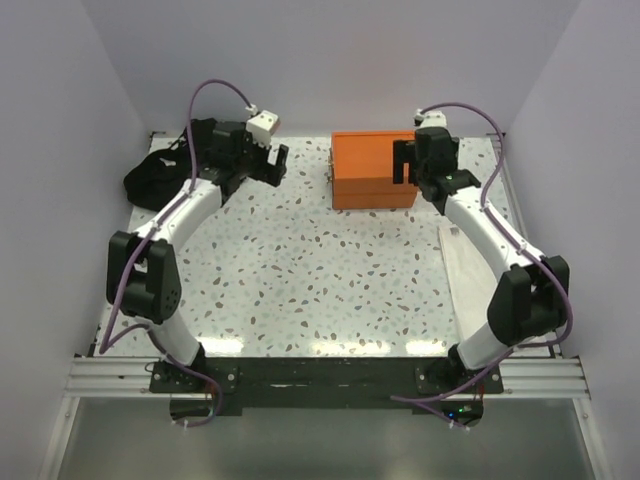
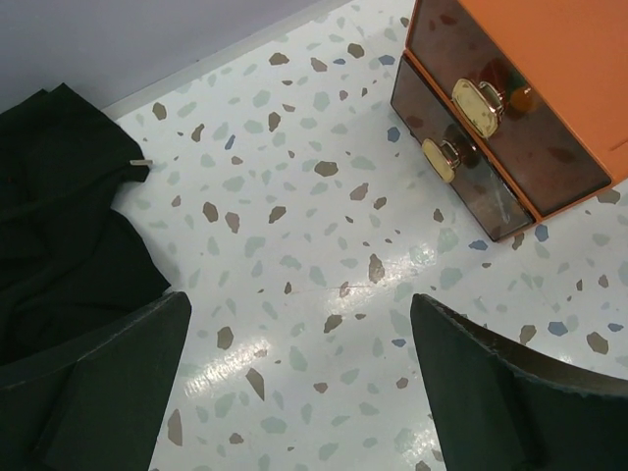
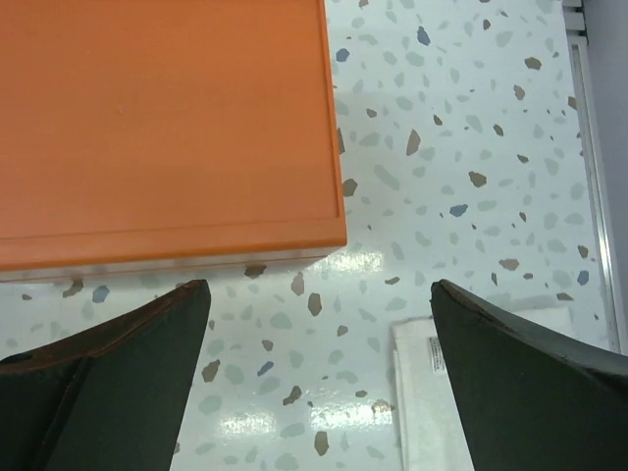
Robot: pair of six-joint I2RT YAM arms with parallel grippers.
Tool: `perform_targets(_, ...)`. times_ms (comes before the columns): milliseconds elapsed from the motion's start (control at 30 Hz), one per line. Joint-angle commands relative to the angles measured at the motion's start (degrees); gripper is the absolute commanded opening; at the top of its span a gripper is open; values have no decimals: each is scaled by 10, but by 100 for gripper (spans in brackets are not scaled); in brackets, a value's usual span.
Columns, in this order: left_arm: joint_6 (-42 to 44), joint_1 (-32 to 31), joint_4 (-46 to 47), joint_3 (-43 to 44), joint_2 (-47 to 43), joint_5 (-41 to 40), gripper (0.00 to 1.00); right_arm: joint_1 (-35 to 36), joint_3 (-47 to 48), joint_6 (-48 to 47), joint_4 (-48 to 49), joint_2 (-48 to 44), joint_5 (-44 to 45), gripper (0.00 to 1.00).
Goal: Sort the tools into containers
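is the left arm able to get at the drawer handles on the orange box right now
Probably yes: the drawer handles face the open left claw, with only speckled table between.

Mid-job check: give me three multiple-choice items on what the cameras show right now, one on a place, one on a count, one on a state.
1. Where on the table does the black cloth lie?
A. far left corner
B. far right corner
C. near edge, between the arm bases

2. How many drawers does the orange box show on its front?
A. one
B. two
C. four

3. How does the left gripper stand?
A. shut on the cloth
B. open, holding nothing
C. shut on a drawer handle

Answers:
1 A: the overhead view shows it heaped at the back by the left wall.
2 B: the left wrist view shows two dark drawers, each with a brass handle.
3 B: its fingers stand wide apart with bare table between them.
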Motion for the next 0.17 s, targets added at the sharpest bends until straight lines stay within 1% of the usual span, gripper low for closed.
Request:
perform_targets(0,4,4,13,9,4,11,100,-3,3,32,25,-31,47,98)
perform_targets(133,6,2,17,2,0,16,100,-3,24,33,14,-23,41,99)
